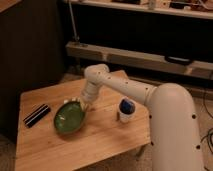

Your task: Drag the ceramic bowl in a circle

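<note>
The ceramic bowl [69, 119] is wide, shallow and glossy green. It sits on the wooden table [100, 145], left of centre. My gripper [82, 105] points down at the bowl's far right rim and touches it. The white arm reaches in from the right, over the table.
A small white cup with a blue top [126, 110] stands right of the bowl, close to the arm. A black striped flat object [37, 115] lies near the table's left edge. Dark shelving and a wall stand behind the table.
</note>
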`<state>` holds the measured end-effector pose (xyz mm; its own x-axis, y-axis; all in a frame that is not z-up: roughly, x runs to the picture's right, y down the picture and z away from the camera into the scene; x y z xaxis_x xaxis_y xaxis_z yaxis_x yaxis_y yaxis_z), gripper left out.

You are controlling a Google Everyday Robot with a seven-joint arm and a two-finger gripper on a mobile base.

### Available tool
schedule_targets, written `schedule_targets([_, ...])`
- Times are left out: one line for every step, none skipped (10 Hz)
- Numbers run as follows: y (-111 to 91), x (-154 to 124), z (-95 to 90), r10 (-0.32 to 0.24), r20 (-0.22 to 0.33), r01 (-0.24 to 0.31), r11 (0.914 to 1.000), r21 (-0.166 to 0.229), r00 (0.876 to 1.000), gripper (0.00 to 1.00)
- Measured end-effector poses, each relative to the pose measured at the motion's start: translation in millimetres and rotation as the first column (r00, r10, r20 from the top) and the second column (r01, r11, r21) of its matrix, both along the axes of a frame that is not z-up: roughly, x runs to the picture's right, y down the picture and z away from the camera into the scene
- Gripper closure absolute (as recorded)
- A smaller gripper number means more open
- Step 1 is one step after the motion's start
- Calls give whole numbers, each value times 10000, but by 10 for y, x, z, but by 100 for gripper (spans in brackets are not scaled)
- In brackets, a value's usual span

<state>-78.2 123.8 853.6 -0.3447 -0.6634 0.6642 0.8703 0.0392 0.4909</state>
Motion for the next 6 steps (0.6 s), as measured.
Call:
schedule_targets([92,143,3,106,-147,-108,9998,-172,9998,100])
schedule_targets([182,293,-37,311,-317,-319,9992,-247,9990,100])
schedule_targets([264,461,-116,365,-479,-379,9988,-293,9982,100])
schedule_targets([323,524,-243,165,-457,-174,9996,-202,9988,100])
schedule_targets([407,508,-372,-206,-316,202,9997,-109,9993,100])
schedule_targets([552,394,-497,-732,-47,731,9972,-133,9973,100])
